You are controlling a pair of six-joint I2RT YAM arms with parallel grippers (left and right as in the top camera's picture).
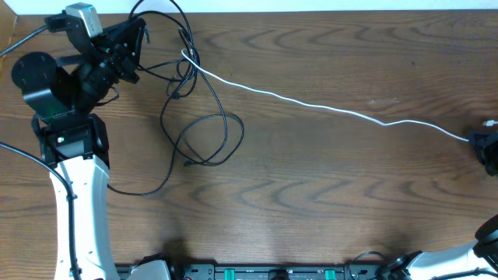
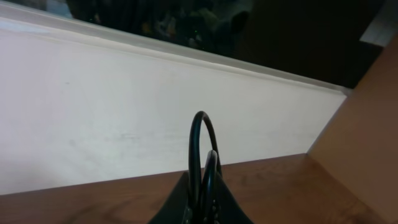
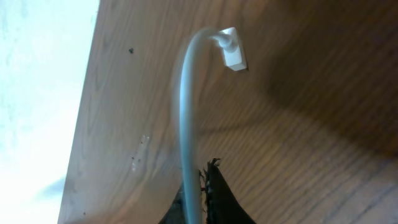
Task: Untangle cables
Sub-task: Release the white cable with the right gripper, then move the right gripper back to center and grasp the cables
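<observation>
The cables lie across the wooden table: black cables (image 1: 204,132) loop in a tangle at the upper left. A white cable (image 1: 327,107) runs from that tangle out to the far right edge. My left gripper (image 1: 134,37) sits at the top left, shut on a black cable whose loop (image 2: 198,140) rises from between its fingers (image 2: 214,198). My right gripper (image 1: 485,145) is at the far right, shut on the white cable (image 3: 186,118). That cable's end arches over to a small white plug (image 3: 232,53).
The table's back edge and a pale wall (image 2: 124,112) lie right behind the left gripper. The left arm's forearm reaches up along the left edge. Thicker black robot cabling (image 1: 23,155) trails beside it. Equipment (image 1: 264,272) lines the front edge.
</observation>
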